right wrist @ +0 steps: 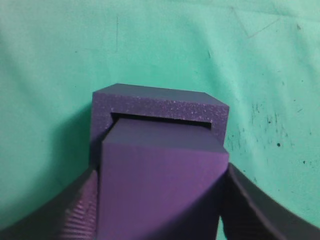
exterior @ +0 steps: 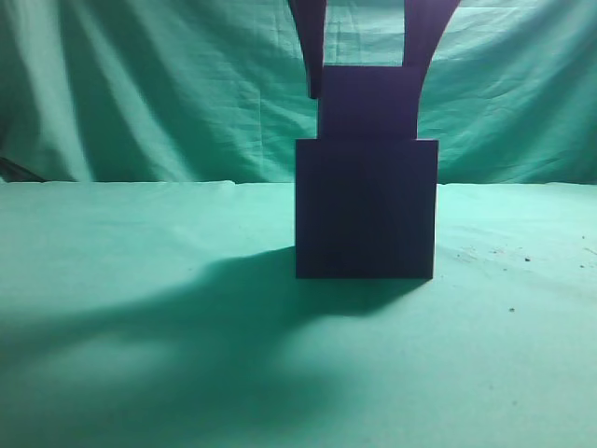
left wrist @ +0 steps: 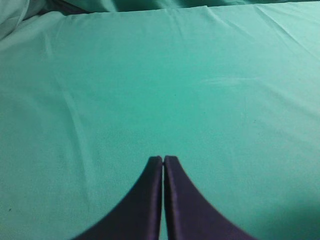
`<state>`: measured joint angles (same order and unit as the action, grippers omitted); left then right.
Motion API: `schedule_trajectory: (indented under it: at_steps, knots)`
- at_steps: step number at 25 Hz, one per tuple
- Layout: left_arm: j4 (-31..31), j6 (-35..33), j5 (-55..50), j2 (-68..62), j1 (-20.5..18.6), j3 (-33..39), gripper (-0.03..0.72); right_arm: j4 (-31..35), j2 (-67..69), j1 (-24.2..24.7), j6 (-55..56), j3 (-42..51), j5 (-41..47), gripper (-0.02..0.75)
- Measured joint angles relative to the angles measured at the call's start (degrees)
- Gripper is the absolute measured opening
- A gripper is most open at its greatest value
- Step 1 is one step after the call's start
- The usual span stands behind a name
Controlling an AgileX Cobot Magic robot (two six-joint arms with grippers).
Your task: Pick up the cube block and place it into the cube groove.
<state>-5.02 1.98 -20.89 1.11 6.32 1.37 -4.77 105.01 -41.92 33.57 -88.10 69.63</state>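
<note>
Right now your right gripper (right wrist: 160, 200) is clamped on the small dark purple foam cube block (exterior: 369, 103), top-center of frame, directly above & partly entering the big navy cube-shaped groove box (exterior: 367, 209), so lower straight; left gripper (left wrist: 163, 161) closed, empty.

Purple cube block (exterior: 369, 103) upright, partly in dark cube groove (exterior: 366, 210) opening.

The left gripper (left wrist: 163, 160), jaws pressed together, hangs over green cloth (left wrist: 150, 75).
</note>
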Motion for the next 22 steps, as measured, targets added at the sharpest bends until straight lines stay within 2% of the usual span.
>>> schedule_trajectory:
  at_steps: [2, 7, 12, 16, 18, 19, 22]
  knots:
    - [0.00, 0.00, 0.00, 0.00, 0.00, 0.00, 0.000, 0.00, 0.00, 0.00, -0.55, 0.00, 0.00, 0.435]
    - [0.00, 0.00, 0.00, 0.00, 0.00, 0.00, 0.000, -0.13, 0.00, 0.00, -1.53, -0.71, 0.52, 0.619]
    - [0.00, 0.00, 0.00, 0.00, 0.00, 0.00, 0.000, -0.34, 0.07, 0.00, -4.01, -5.99, 1.09, 0.605]
    - [0.00, 0.00, 0.00, 0.00, 0.00, 0.00, 0.000, -0.60, -0.64, 0.00, -5.78, -8.70, 1.20, 0.352]
    - [0.00, 0.00, 0.00, 0.00, 0.00, 0.00, 0.000, -0.60, -2.05, 0.00, -7.66, -8.81, 1.32, 0.157]
    - [0.00, 0.00, 0.00, 0.00, 0.00, 0.00, 0.000, -0.60, -3.25, 0.00, -8.51, -8.68, 1.42, 0.101]
    - [0.00, 0.00, 0.00, 0.00, 0.00, 0.00, 0.000, -0.60, -8.33, 0.00, -9.51, -6.64, 1.42, 0.000]
